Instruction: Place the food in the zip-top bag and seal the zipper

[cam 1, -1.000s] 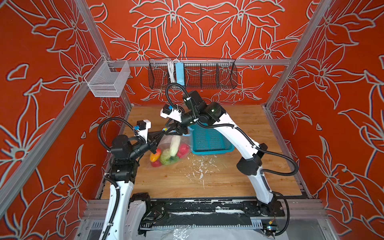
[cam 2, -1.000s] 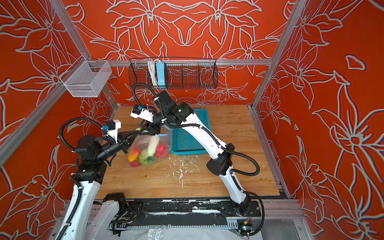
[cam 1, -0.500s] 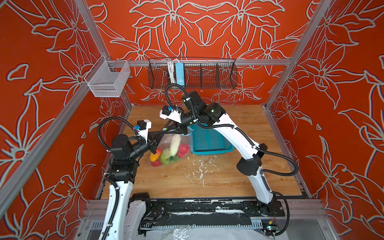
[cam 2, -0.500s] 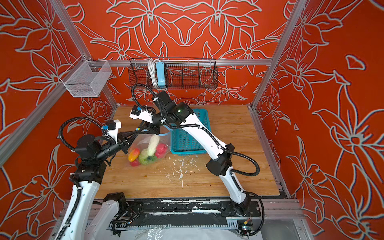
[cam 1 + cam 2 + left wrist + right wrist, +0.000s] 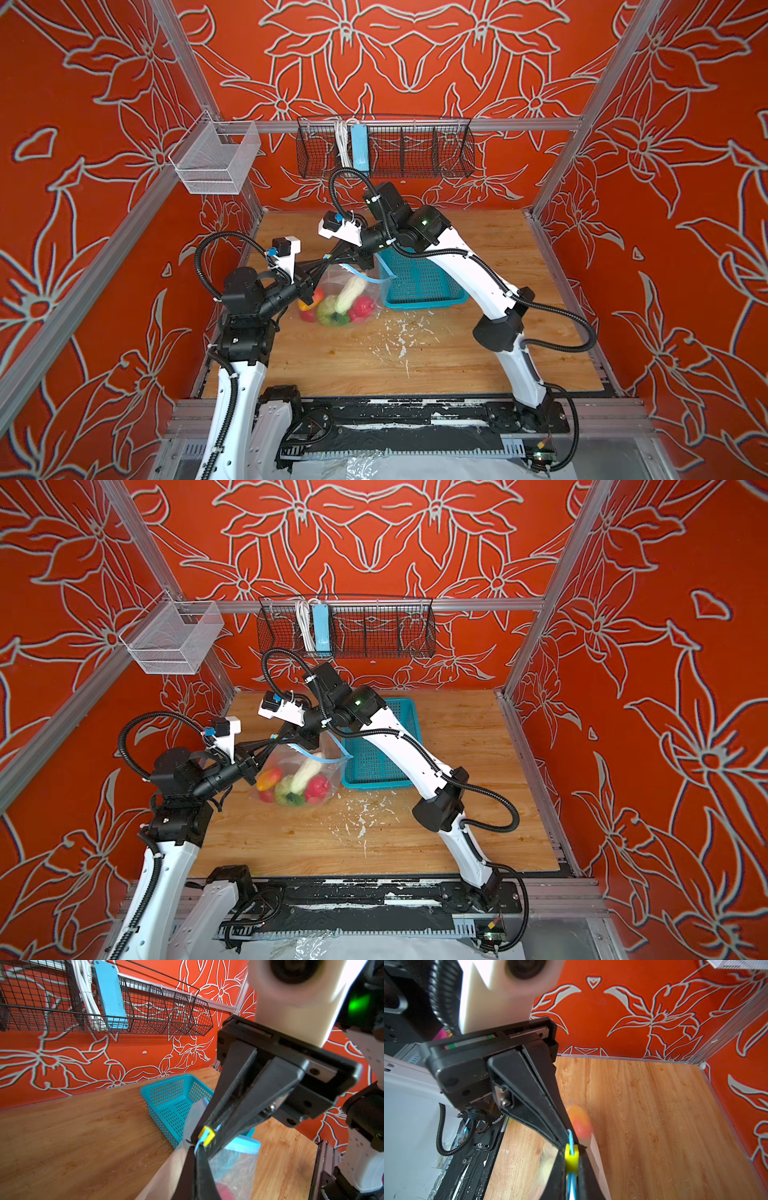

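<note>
Presently in hand: sealing, judging by the layout. The food (image 5: 291,785) already sits in the bag, and the teal perforated plastic basket (image 5: 419,286) shows nothing inside.
Left gripper: the left gripper (image 5: 195,1153) is clamped fully closed on the end of the thin light-blue zipper strip (image 5: 243,1145), just beside the slider.
Right gripper: the right gripper (image 5: 572,1150) reaches across the middle and is closed on the small yellow slider tab (image 5: 206,1136).
Bag: the clear floppy zip-top bag (image 5: 330,282) hangs by its top edge from the two grippers, just beside the teal basket. Whether its loaded bottom rests on the wooden table (image 5: 478,332) cannot be told.
Zipper: past the slider tab the strip runs as two separate strands in the right wrist view. In both top views it loops open, so the mouth reads as unsealed.
Next move: probably the slider tab needs drawing along the strip, away from the left gripper, which anchors the end. The strip needs to be taut, since slack film could bunch and jam the slider.
Count, bag parts: one bag, one zipper strip, one slider tab.
Count, food seen: one orange-yellow mango (image 5: 268,778), one green cabbage (image 5: 284,789), one white cucumber (image 5: 305,771), two red pieces (image 5: 318,789) and one dark-green piece (image 5: 296,799). More may be hidden.
Count, other: two grippers, one teal basket, one black wire rack (image 5: 415,153) holding one light-blue power strip (image 5: 359,147), and one white mesh basket (image 5: 212,166).
</note>
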Action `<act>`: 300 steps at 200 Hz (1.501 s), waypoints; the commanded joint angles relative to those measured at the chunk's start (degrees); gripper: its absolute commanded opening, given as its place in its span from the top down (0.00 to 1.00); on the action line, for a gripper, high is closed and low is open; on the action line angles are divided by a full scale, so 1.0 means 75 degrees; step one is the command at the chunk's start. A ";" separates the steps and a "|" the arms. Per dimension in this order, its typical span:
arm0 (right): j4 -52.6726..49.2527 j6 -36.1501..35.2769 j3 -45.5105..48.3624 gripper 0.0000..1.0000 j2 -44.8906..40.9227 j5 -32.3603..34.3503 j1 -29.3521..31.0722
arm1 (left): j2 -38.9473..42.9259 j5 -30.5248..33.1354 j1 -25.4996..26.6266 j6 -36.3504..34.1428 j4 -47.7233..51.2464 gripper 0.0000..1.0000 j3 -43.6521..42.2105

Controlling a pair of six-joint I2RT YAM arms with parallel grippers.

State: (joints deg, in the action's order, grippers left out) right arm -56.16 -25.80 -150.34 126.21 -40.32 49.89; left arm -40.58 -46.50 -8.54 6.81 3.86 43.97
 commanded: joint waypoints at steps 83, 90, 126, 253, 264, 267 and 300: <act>-0.0586 -0.0298 0.0522 1.00 -0.0406 0.1399 0.0063 | 0.0341 0.1169 -0.0006 0.0439 -0.0315 1.00 0.0457; -0.0586 -0.0278 0.0519 1.00 -0.0416 0.1463 0.0063 | 0.0374 0.1204 0.0001 0.0450 -0.0324 1.00 0.0483; -0.0831 -0.0288 0.0623 1.00 -0.0495 0.1753 0.0063 | 0.0520 0.1566 0.0001 0.0487 -0.0217 1.00 0.0579; -0.0843 0.0402 0.1368 1.00 -0.1035 0.3606 0.0065 | 0.0652 0.3561 -0.0005 0.0519 0.0464 1.00 0.0941; -0.0833 0.0425 0.1503 1.00 -0.1126 0.3783 0.0063 | 0.0647 0.3574 0.0001 0.0523 0.0464 1.00 0.0977; -0.0816 0.0447 0.1553 1.00 -0.1152 0.3858 0.0069 | 0.0636 0.3549 -0.0005 0.0516 0.0472 1.00 0.0981; -0.0681 0.0574 0.2153 1.00 -0.1530 0.4489 0.0063 | 0.0480 0.3804 0.0001 0.0474 0.0755 1.00 0.1253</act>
State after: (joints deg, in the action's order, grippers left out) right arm -55.72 -23.05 -137.25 118.34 -15.62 51.57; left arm -37.47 -25.19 -7.75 10.52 12.75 49.78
